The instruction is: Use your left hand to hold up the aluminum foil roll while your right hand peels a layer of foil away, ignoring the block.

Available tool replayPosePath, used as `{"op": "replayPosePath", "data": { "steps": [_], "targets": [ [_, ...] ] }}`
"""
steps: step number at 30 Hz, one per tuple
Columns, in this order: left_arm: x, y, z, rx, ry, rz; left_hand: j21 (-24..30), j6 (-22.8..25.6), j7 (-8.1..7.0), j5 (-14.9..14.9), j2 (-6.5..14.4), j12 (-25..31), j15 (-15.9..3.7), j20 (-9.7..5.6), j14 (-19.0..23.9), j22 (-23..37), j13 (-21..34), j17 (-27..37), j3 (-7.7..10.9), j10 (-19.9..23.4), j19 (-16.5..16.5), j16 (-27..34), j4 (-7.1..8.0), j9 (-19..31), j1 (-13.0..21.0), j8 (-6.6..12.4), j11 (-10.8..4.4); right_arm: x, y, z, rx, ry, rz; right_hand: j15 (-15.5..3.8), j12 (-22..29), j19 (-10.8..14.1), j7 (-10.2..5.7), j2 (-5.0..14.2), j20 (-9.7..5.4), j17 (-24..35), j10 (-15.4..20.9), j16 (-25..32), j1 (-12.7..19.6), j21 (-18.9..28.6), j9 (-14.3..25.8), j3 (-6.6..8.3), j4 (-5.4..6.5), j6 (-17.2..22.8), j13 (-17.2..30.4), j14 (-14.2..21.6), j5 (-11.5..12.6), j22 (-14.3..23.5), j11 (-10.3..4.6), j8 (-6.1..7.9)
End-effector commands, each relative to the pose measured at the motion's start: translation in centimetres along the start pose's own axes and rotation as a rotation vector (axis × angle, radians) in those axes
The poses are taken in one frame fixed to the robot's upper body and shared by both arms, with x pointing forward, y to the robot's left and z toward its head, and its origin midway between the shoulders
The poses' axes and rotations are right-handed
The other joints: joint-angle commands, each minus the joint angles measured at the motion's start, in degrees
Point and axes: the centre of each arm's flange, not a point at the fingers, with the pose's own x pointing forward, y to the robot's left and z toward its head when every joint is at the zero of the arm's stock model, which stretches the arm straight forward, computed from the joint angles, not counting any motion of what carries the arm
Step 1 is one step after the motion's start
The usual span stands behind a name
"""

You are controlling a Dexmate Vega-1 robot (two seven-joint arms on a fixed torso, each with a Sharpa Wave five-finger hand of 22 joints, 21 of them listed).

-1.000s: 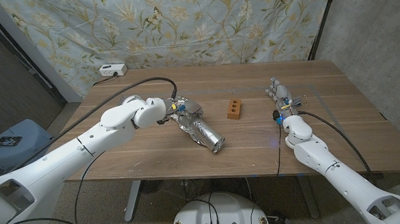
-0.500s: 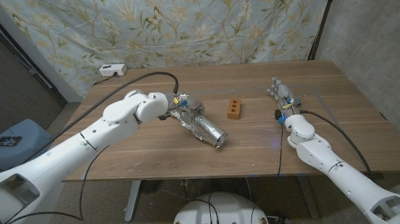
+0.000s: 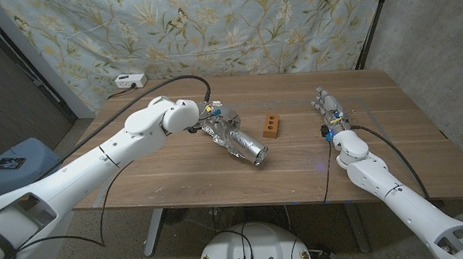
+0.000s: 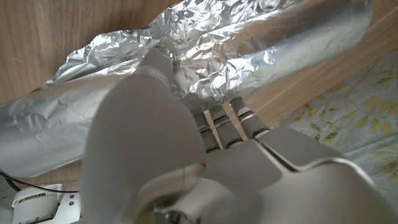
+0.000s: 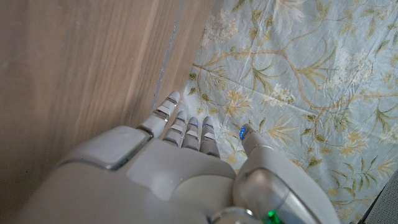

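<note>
A: Where is the crinkled silver aluminium foil roll [image 3: 236, 139] now?

B: Just above the wooden surface [image 3: 178, 180], left of its middle, held slantwise with one end towards the near edge and the other towards the far left corner. Across the last second it has moved a little to the right and its near end has swung round somewhat. The loose crumpled sheet is bunched at the far end.

A: And the white left hand [image 3: 207, 119]?

B: It is at that far end, on the crumpled part. In the left wrist view its fingers [image 4: 217, 121] reach into the foil and have closed round the roll. The arm has pushed further in over the surface than a second ago, carrying the roll with it.

A: So is the roll being held up?

B: Yes, a little, I judge. It is held in the left hand; it has been raised a little off the surface. The lift is the step in hand.

A: The right hand [image 3: 330, 112]?

B: Well apart from the roll, near the right edge, fingers straight and close together with nothing in them. It has barely moved. Peeling has not begun.

A: The small orange-brown block with holes [image 3: 272, 126]?

B: Between the two hands, near the roll's middle but not touching it. It has stayed put, as it should.
</note>
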Motion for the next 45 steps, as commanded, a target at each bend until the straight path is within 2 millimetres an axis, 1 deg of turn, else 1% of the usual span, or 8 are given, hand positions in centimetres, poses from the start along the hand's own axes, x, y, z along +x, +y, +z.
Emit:
{"op": "replayPosePath", "data": {
  "steps": [1, 8, 9, 15, 16, 18, 29, 45],
  "targets": [
    [0.7, 1.5, 0.3, -0.047, -0.006, 0.003, 0.2, 1.2, 0.48, 0.6, 2.6, 3.4, 0.17, -0.06, 0.9, 0.2, 5.2, 0.5, 0.22, 5.4, 0.7, 0.6, 0.45, 0.1, -1.4, 2.34, -2.21, 0.6, -0.7, 0.9, -0.02, 0.001, 0.015, -1.03, 0.2, -0.2, 0.13, 0.99, -3.16, 0.2, -0.3, 0.4, 0.5, 0.2, 0.2, -0.11, -0.09, 0.1, 0.1, -0.3, 0.3, 0.2, 0.06, 0.18],
    [1.2, 2.1, 0.1, -0.092, 0.015, 0.002, 0.3, 1.3, 0.59, 0.8, 2.8, 3.5, 0.1, 0.15, 1.2, 0.2, 5.3, 0.6, 0.22, 5.9, 0.9, 0.7, 0.43, 0.0, -1.5, 2.53, -2.3, 1.0, -1.0, 1.4, -0.032, 0.0, 0.023, -0.99, 0.2, -0.2, 0.08, 0.99, -3.17, 0.2, -0.3, 0.4, 0.6, 0.2, 0.2, -0.11, -0.09, 0.1, 0.1, -0.3, 0.3, 0.2, 0.0, 0.18],
    [1.3, 2.1, 0.1, -0.102, 0.016, -0.001, 0.3, 1.3, 0.69, 0.9, 2.9, 3.6, 0.15, 0.17, 1.1, 0.2, 5.4, 0.7, 0.2, 5.9, 0.9, 0.7, 0.47, 0.0, -1.6, 2.59, -2.09, 1.0, -1.0, 1.5, -0.033, -0.001, 0.024, -0.97, 0.2, -0.2, 0.11, 0.99, -3.17, 0.2, -0.3, 0.4, 0.6, 0.2, 0.2, -0.11, -0.09, 0.1, 0.1, -0.3, 0.3, 0.2, -0.01, 0.18],
    [1.6, 2.1, -0.8, -0.189, 0.017, -0.008, 0.5, 1.7, 0.94, 1.1, 3.0, 3.5, 0.36, 0.34, 1.4, 0.3, 5.5, 0.7, 0.19, 6.2, 1.2, 0.7, 0.46, -0.1, -1.8, 2.92, -1.88, 1.2, -1.2, 1.9, -0.037, -0.007, 0.024, -0.93, 0.2, -0.2, 0.12, 0.99, -3.16, 0.2, -0.3, 0.4, 0.6, 0.2, 0.2, -0.1, -0.1, 0.1, 0.1, -0.4, 0.3, 0.2, 0.06, 0.19],
    [1.7, 2.1, -1.0, -0.209, 0.016, -0.008, 0.5, 1.7, 1.02, 1.2, 3.0, 3.6, 0.38, 0.44, 1.6, 0.3, 5.6, 0.7, 0.17, 6.4, 1.3, 0.7, 0.43, -0.1, -1.8, 2.97, -1.59, 1.2, -1.2, 1.9, -0.038, -0.009, 0.024, -0.92, 0.2, -0.2, 0.1, 0.99, -3.16, 0.2, -0.3, 0.4, 0.6, 0.2, 0.2, -0.11, -0.1, 0.1, 0.1, -0.4, 0.3, 0.2, 0.03, 0.19],
    [1.8, 2.0, -1.3, -0.234, 0.019, -0.013, 0.5, 2.0, 1.17, 1.3, 3.1, 3.7, 0.38, 0.47, 1.8, 0.3, 5.6, 0.7, 0.17, 6.7, 1.4, 0.8, 0.43, -0.2, -1.8, 3.12, -1.79, 1.3, -1.2, 2.0, -0.04, -0.011, 0.023, -0.93, 0.3, -0.2, 0.06, 0.99, -3.16, 0.2, -0.3, 0.4, 0.6, 0.2, 0.2, -0.1, -0.1, 0.1, 0.1, -0.4, 0.3, 0.2, 0.04, 0.18],
    [2.3, 2.0, -2.1, -0.302, 0.02, -0.043, 0.9, 2.7, 1.58, 1.8, 3.2, 4.0, 0.63, 0.85, 2.9, 0.4, 6.3, 1.0, 0.09, 7.6, 2.0, 1.3, 0.28, -0.4, -1.9, 3.65, -1.61, 1.2, -1.3, 2.1, -0.036, -0.01, 0.024, -0.98, 0.3, -0.2, 0.12, 1.0, -3.17, 0.2, -0.3, 0.4, 0.6, 0.2, 0.2, -0.09, -0.11, 0.1, 0.1, -0.4, 0.3, 0.2, 0.0, 0.19],
    [3.3, 3.6, -2.7, -0.364, 0.004, -0.097, 1.4, 3.5, 2.01, 2.6, 3.5, 4.6, 0.84, 1.04, 4.1, 0.7, 7.5, 1.5, -0.07, 9.1, 2.8, 2.2, 0.23, -0.5, -2.3, 4.35, -1.03, 1.4, -1.9, 2.4, -0.036, -0.014, 0.019, -0.98, 0.3, -0.2, 0.12, 1.01, -3.17, 0.2, -0.3, 0.5, 0.7, 0.2, 0.2, -0.07, -0.14, 0.1, 0.1, -0.4, 0.3, 0.2, 0.01, 0.19]
  ]
}}
